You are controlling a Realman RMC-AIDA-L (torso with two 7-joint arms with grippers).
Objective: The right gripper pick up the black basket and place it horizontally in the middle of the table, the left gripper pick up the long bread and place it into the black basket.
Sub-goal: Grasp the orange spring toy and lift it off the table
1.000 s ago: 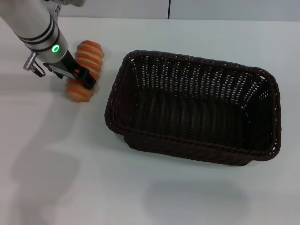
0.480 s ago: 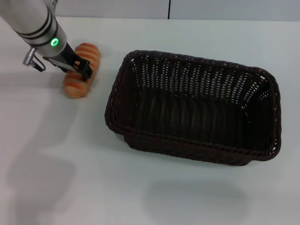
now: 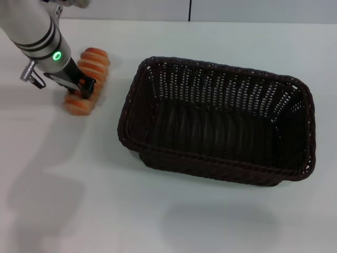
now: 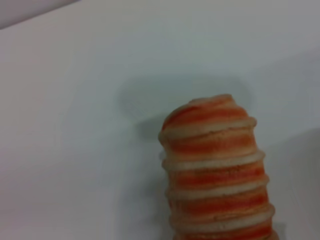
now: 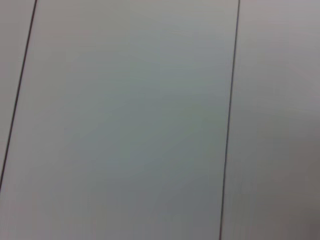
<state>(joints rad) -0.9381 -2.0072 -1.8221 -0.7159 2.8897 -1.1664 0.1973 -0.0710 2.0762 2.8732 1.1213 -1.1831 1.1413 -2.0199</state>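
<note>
The long bread point(image 3: 90, 64), an orange-tan ribbed loaf, is at the far left of the white table point(image 3: 79, 205). My left gripper point(image 3: 85, 87) is closed across the loaf's middle, coming in from the left on the arm with the green light. The left wrist view shows the loaf's ribbed end point(image 4: 215, 165) close up, with its shadow on the table behind it. The black basket point(image 3: 221, 67) stands upright and empty in the middle-right of the table, long side across my view, just right of the bread. My right gripper is out of view.
The right wrist view shows only a pale flat surface with thin dark seams point(image 5: 227, 120). A wall edge runs along the table's far side point(image 3: 189, 20). Bare tabletop lies in front of the basket and to its left.
My left gripper and the long bread have shifted a little to the left together, away from the basket. The basket has not moved.
</note>
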